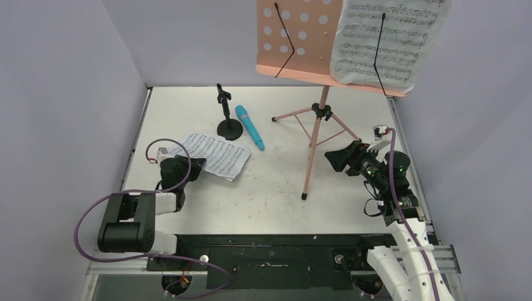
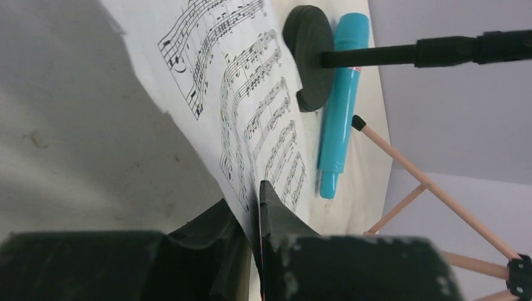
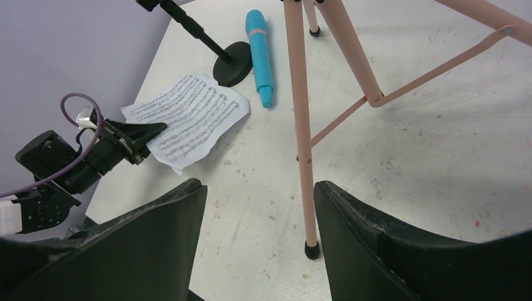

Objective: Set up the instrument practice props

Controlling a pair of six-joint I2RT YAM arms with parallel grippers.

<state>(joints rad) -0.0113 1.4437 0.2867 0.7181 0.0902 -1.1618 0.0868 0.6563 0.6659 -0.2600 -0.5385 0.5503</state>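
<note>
The pink music stand (image 1: 295, 37) stands at the back right with one sheet-music page (image 1: 389, 37) on its desk. A second sheet-music page (image 1: 213, 153) lies on the table at the left. My left gripper (image 2: 254, 207) is shut on that page's near edge (image 2: 251, 94), which curls up from the table. The blue microphone (image 1: 250, 126) lies flat beside the black mic stand (image 1: 229, 128), which is upright. My right gripper (image 3: 260, 200) is open, high over the table, with the stand's front leg (image 3: 300, 125) just inside its right finger and not touched.
The music stand's tripod legs (image 1: 313, 119) spread across the middle right of the table (image 1: 270, 188). Grey walls close in the left, back and right sides. The microphone (image 2: 339, 106) and mic stand base (image 2: 310, 56) lie just beyond the held page.
</note>
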